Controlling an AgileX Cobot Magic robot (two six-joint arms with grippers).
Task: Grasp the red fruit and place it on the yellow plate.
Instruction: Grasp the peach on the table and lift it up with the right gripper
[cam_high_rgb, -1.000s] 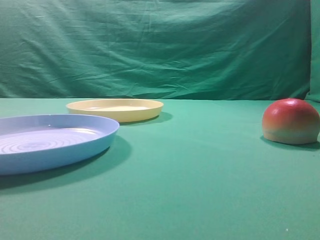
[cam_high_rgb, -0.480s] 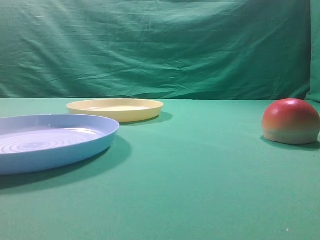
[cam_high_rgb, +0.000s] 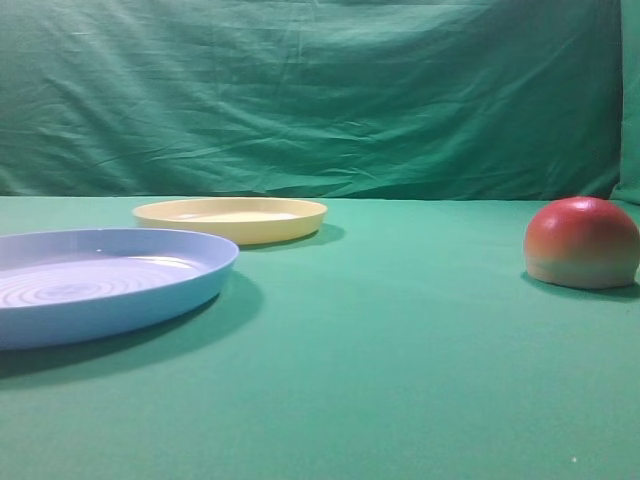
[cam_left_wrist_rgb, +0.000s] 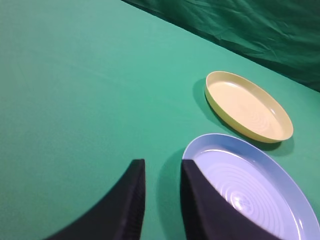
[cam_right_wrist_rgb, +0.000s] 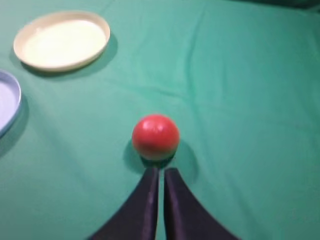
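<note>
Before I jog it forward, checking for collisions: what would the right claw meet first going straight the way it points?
Probably the smooth red dome-shaped toy fruit, directly ahead of the shut right claw tips; height above the cloth is unclear.

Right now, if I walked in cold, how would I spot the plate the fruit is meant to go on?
Start at the green cloth covering the table and find the two round plates on its left side. The yellow plate is the farther, smaller one, behind the light-blue plate. It is pale yellow and shallow, while its blue neighbour is larger with ringed ridges inside.
</note>
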